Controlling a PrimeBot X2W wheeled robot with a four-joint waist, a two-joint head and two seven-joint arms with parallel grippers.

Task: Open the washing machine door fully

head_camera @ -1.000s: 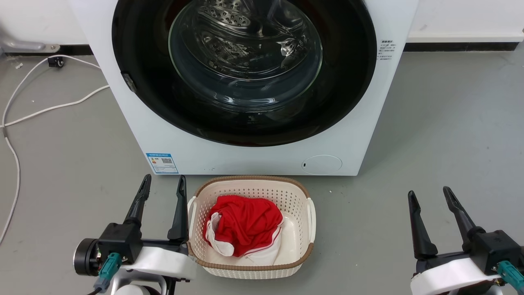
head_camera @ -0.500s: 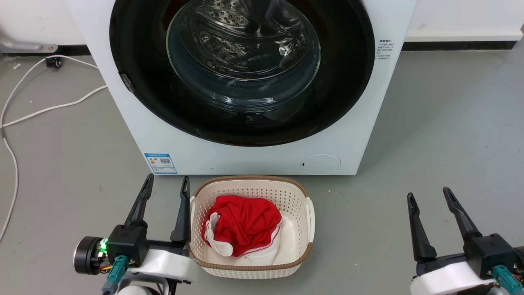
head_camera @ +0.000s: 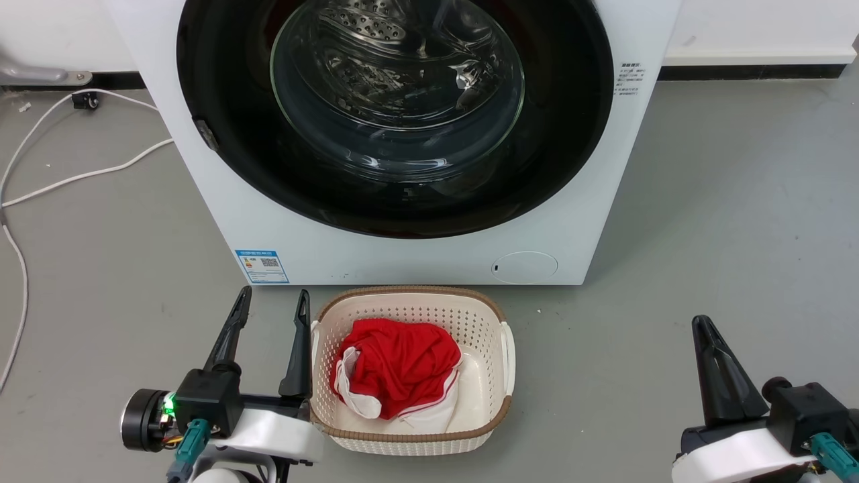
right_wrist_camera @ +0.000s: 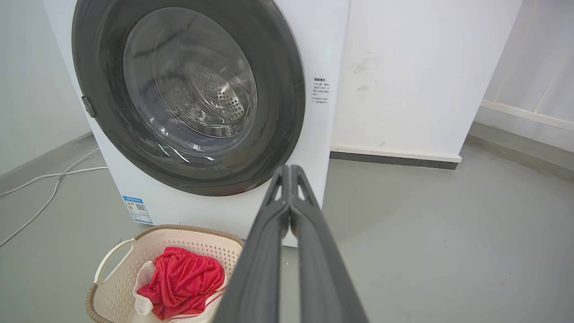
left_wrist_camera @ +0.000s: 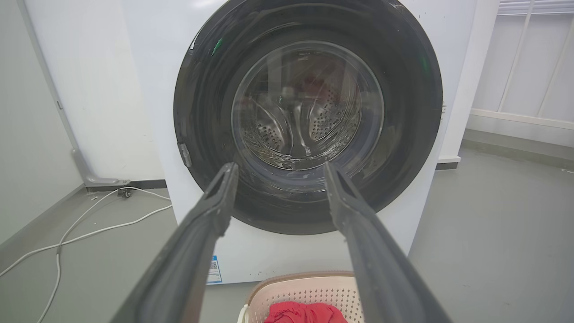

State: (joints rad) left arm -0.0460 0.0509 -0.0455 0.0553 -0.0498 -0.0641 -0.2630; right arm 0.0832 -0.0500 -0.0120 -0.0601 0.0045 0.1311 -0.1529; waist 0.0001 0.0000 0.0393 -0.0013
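Washing machine door [head_camera: 570,134] shut, at 12 o'clock. Left gripper [head_camera: 272,292] fingers wide, empty. Right gripper [head_camera: 702,323] fingers pressed together, empty.
Risks: fingers may slip off the glossy rim; a low reach may knock the laundry basket [head_camera: 409,291] at 6 o'clock.

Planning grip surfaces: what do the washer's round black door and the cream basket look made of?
The round glossy black washing machine door looks like polished plastic around a bulging clear glass window, judging by reflections and the visible drum. The cream perforated basket looks like matte moulded plastic; its brown braided rim may be plastic too.
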